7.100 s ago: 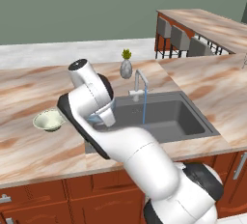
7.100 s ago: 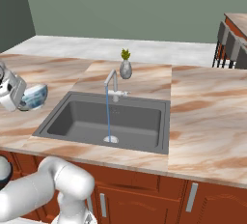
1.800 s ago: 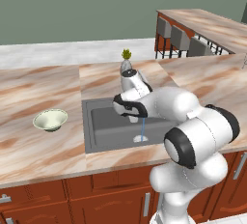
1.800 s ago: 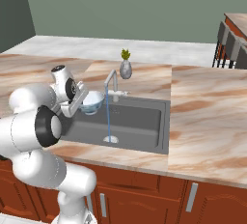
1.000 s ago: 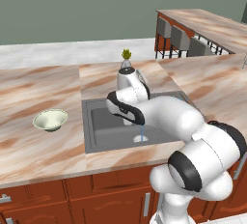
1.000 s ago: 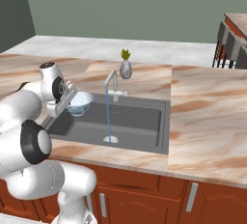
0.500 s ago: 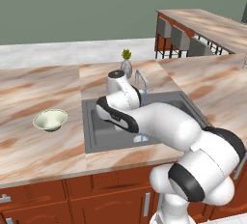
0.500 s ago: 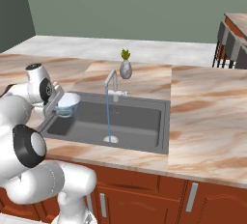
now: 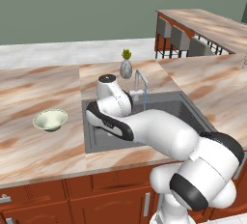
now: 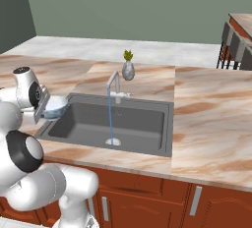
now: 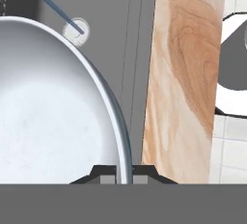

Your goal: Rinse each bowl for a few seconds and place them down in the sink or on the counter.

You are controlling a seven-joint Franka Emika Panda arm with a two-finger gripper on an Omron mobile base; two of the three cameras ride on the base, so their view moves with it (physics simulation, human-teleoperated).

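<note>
My gripper is shut on the rim of the larger pale blue-white bowl, which hangs over the left edge of the sink. In the hand view the bowl takes up the left side, and its rim runs between my gripper tips. Below it lie the sink floor and the drain. The small cream-green bowl rests on the counter left of the sink. Water runs from the faucet to the right of the held bowl.
A small grey vase with a plant stands behind the faucet. My arm curls over the sink's left half in the left base view. A raised bar with stools stands at the far right. The counter's front strip borders the sink.
My arm has swung left with the blue-white bowl, from beside the water stream to the sink's left edge. The cream-green bowl has not moved.
</note>
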